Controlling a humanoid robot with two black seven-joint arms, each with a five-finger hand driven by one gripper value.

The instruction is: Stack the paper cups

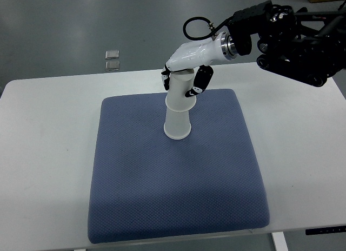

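Right hand: the right hand reached in from the upper right of the frame, its fingers curled around the top of the cup stack, thumb side at the left and dark-tipped fingers down the right side.
Left hand: not in the picture.
Cup stack: white paper cups mouth-down, one held above the other, which stood on the blue mat, in the mat's upper middle, just above frame centre.
Key relation: the stack lay directly under the hand, its long axis close to upright with a slight lean toward the upper right; the top cup sat inside the grasp, the widest rim rested on the mat.
Stage, as judged: the top cup looked still held above its seat; lowering it over the lower cup, then release, seemed next.
Surroundings: the mat lay on a white counter; two small clear squares sat on the floor, upper left, close together.
Obstructions: nothing stood near the stack; the lean made tipping on release the likely risk.
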